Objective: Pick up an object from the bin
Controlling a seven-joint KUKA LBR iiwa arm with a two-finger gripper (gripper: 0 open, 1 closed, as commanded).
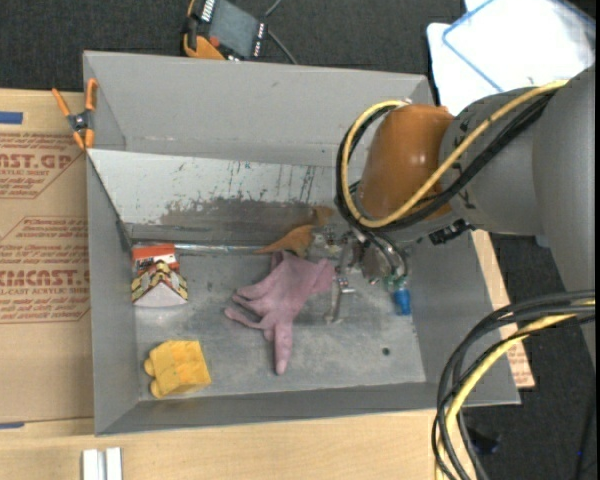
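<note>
My gripper (pixel 338 286) is low in the bin, right of centre, its metal fingers at the right edge of a pink rubbery glove (pixel 277 303) that lies spread on the floor. One finger stands just right of the glove's cuff; I cannot tell whether the glove is between the fingers. Behind the glove's top edge lies a small orange-brown piece (pixel 293 237). Just right of the gripper sits a small blue object (pixel 401 299).
A clear packet with a red, white and yellow label (pixel 157 274) lies at the left wall. A yellow crumpled thing (pixel 178 366) sits in the front left corner. The arm's orange cover and looped yellow cables overhang the bin's right side.
</note>
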